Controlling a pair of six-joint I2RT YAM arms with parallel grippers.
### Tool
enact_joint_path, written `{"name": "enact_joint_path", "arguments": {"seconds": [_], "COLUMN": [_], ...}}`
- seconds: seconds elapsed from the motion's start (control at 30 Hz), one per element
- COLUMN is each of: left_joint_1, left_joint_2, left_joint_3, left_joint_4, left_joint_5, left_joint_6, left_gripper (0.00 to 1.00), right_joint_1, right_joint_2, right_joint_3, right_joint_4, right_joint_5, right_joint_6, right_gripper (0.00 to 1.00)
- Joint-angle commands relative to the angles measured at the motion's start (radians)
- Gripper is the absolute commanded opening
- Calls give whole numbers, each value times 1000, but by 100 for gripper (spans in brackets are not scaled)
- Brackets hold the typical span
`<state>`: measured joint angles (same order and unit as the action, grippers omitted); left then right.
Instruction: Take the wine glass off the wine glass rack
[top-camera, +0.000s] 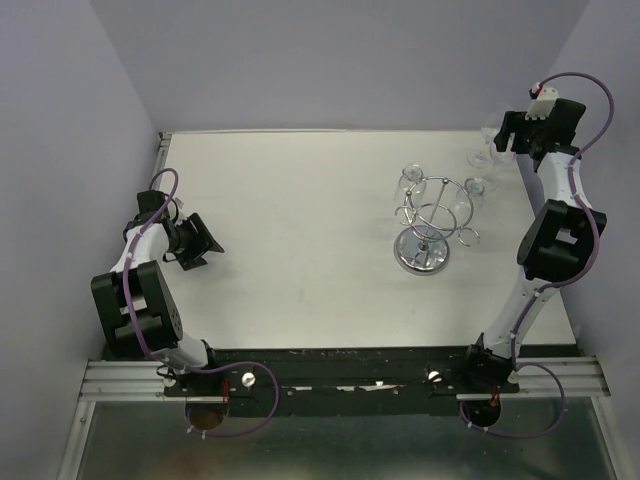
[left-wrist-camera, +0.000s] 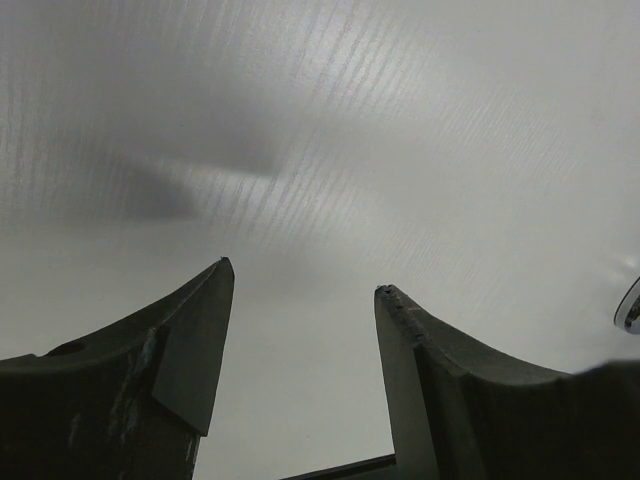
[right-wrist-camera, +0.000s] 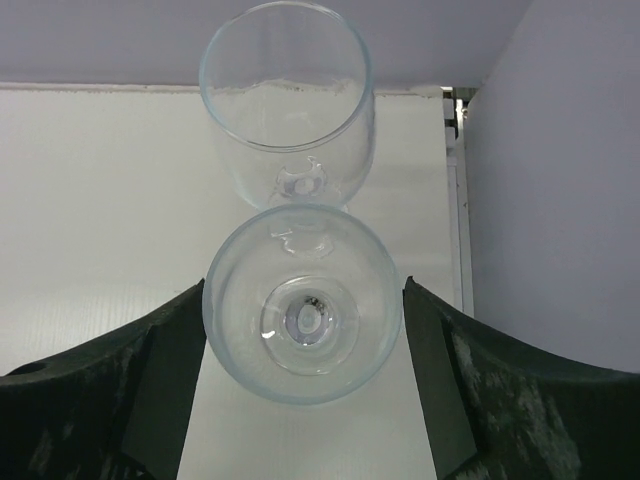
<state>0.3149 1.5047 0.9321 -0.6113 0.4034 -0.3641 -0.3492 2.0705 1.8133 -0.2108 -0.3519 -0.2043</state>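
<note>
Left end effector (left-wrist-camera: 303, 276) released, fingers spread over the worktop (top-camera: 290, 220), well apart from the job (idle, I'd judge). Wine glass rack (top-camera: 424, 250) stands mid-right, with at least two hanging glasses (top-camera: 411, 180) bowl-down on its hooks. Far right corner: right end effector (right-wrist-camera: 304, 284) straddles the bowl of an upright wine glass (right-wrist-camera: 300, 320), off the rack and apparently standing on the worktop. Cannot tell if it's clamped. Second glass (right-wrist-camera: 287, 110) just behind. Both empty.
</note>
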Motion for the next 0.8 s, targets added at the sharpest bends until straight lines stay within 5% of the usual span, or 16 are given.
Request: {"name": "enact_joint_path", "arguments": {"seconds": [0.0, 0.53, 0.77], "left_joint_1": [10, 3, -69], "left_joint_2": [-26, -34, -21], "left_joint_3": [5, 20, 169], "left_joint_4": [4, 93, 102], "left_joint_5": [8, 60, 132], "left_joint_6": [-9, -41, 2], "left_gripper": [69, 69, 73], "right_joint_1": [-16, -19, -19], "right_joint_2": [-16, -216, -439], "right_joint_3": [26, -95, -284], "right_joint_4": [36, 34, 34], "right_joint_5": [56, 143, 211], "right_joint_6": [72, 68, 77], "right_gripper": [89, 100, 100]}}
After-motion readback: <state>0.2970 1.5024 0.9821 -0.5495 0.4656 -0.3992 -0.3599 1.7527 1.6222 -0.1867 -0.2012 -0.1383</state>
